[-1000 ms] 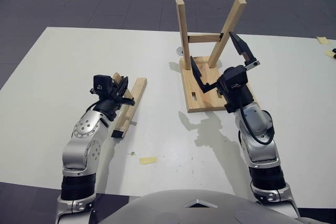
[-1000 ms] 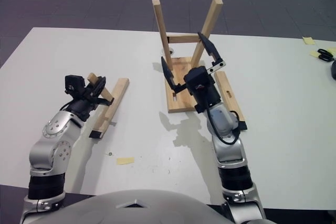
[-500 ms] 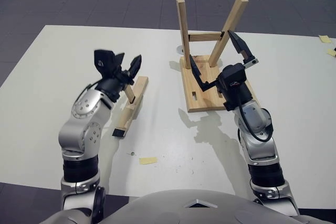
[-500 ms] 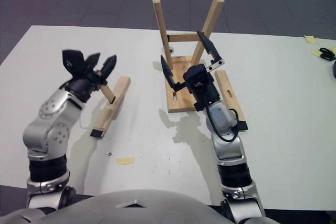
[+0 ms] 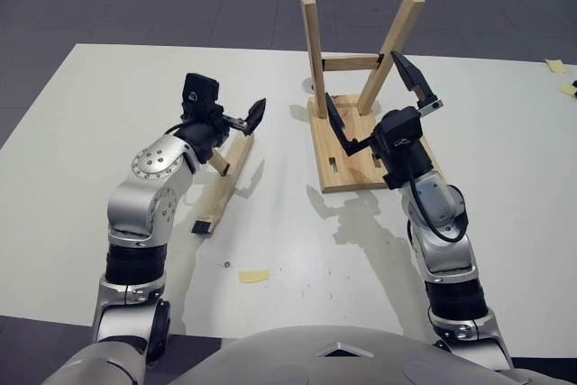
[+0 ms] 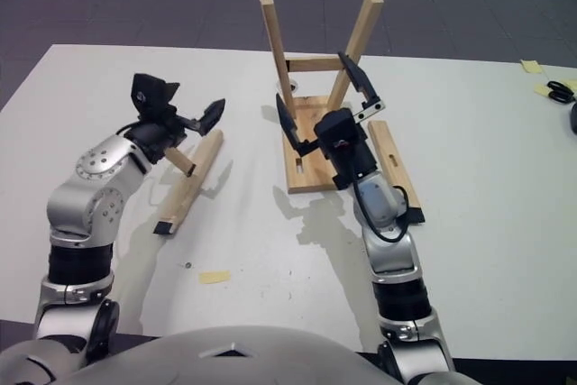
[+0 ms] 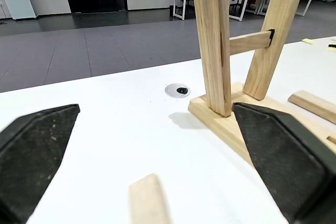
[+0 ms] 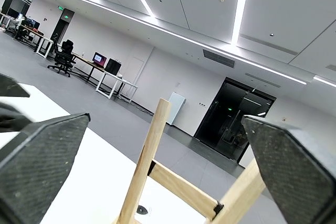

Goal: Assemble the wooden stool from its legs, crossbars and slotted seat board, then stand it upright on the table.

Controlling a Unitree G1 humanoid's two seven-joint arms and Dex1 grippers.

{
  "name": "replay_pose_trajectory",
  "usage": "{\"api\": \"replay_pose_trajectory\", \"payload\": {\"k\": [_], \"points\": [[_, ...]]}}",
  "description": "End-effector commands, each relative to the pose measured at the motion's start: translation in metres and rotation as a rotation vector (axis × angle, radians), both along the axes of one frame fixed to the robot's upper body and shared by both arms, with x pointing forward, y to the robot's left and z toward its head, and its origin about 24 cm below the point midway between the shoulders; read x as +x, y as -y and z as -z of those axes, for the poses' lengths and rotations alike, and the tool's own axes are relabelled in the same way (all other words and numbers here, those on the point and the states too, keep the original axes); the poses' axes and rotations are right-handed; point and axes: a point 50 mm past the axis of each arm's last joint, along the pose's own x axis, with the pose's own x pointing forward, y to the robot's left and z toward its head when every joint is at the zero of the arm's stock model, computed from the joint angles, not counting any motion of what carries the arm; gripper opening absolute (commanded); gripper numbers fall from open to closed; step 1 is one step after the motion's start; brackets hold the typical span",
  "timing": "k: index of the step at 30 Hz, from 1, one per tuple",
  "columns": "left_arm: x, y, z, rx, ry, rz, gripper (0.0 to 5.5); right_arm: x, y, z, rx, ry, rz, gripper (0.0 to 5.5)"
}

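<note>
The left gripper (image 5: 236,122) is spread wide and empty above a loose leg piece (image 5: 219,194) lying on the table (image 5: 99,114). The right gripper (image 5: 370,96), also spread and empty, hovers over the seat board (image 5: 343,164), where a leg frame (image 5: 313,51) stands.

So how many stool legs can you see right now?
4 legs: two upright on the seat board, one lying by the left gripper, one lying right of the board. More may be hidden.
</note>
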Motion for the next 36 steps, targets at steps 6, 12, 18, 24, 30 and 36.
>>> {"api": "replay_pose_trajectory", "payload": {"k": [6,12,18,24,30,36], "points": [[-0.012,0.003,0.038,-0.066,-0.150,-0.008,5.38,0.000,0.002,0.002,0.003,-0.019,0.015,5.40],[-0.006,0.003,0.016,-0.110,-0.065,-0.033,5.38,-0.005,-0.001,0.015,0.019,-0.138,-0.030,5.40],[0.008,-0.025,-0.011,-0.078,0.054,-0.157,5.38,-0.043,-0.002,0.055,0.074,-0.711,-0.293,5.40],[0.004,-0.025,-0.007,-0.036,0.044,-0.153,5.38,-0.051,0.012,0.071,-0.189,-0.798,-0.259,5.40],[0.003,-0.020,-0.005,-0.031,0.045,-0.149,5.38,-0.058,0.017,0.086,-0.338,-0.842,-0.206,5.40],[0.002,-0.021,-0.002,-0.021,0.040,-0.148,5.38,-0.047,0.006,0.064,-0.201,-0.692,-0.231,5.40]]}}
